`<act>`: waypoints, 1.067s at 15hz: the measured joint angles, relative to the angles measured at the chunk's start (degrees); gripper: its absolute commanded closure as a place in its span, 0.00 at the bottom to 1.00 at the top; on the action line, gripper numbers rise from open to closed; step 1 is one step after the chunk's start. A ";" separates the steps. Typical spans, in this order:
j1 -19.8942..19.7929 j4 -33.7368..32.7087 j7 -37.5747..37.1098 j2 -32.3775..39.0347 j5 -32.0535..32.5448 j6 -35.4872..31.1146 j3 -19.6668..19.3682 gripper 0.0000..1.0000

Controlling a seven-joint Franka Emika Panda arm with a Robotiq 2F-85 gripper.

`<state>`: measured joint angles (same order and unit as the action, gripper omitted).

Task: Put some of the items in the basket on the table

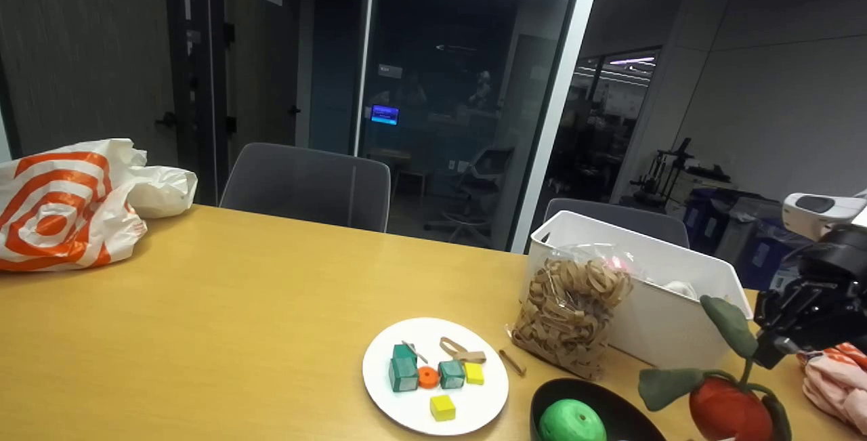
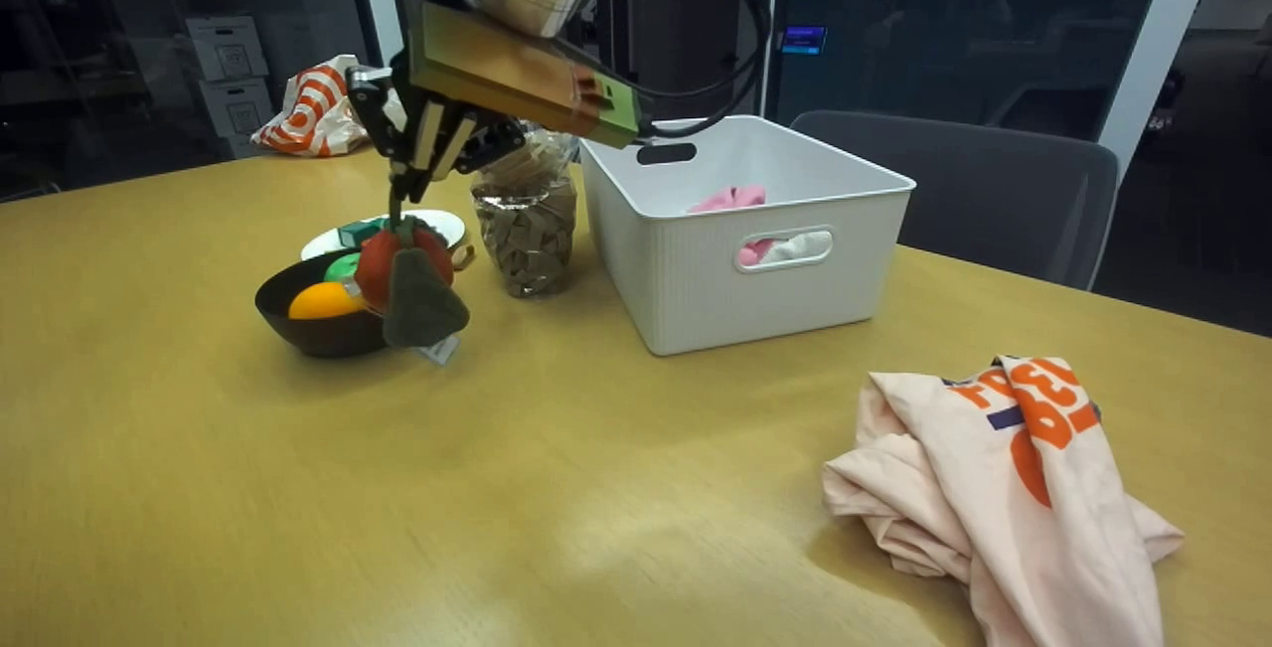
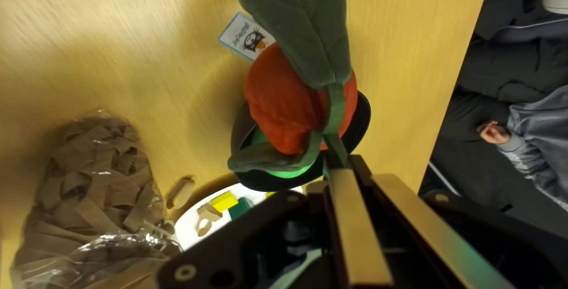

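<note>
My gripper is shut on the green stem of the red round object, a soft toy with dark green leaves and a white tag. It dangles beside and partly over a black bowl in the wrist view. The basket, a white bin, stands on the table to the right of the gripper; pink and white soft things show inside. Against the basket's side in an exterior view leans the clear bag of tan-brown pieces, upright. That bag is also at lower left in the wrist view.
Close under the toy, the black bowl holds a green ball and an orange fruit. A white plate carries small coloured blocks. Pink cloth and an orange-and-white bag lie farther off. A person's hand shows beyond the edge.
</note>
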<state>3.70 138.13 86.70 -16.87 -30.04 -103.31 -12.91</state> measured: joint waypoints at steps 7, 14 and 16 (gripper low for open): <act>1.64 -2.96 7.17 0.86 -0.61 2.71 6.27 0.92; 4.29 -2.92 14.65 3.15 -1.16 -0.80 11.38 0.93; 4.89 -2.84 16.47 3.76 -1.96 -3.12 12.53 0.90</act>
<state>8.59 135.29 103.17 -13.11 -32.00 -106.44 -0.39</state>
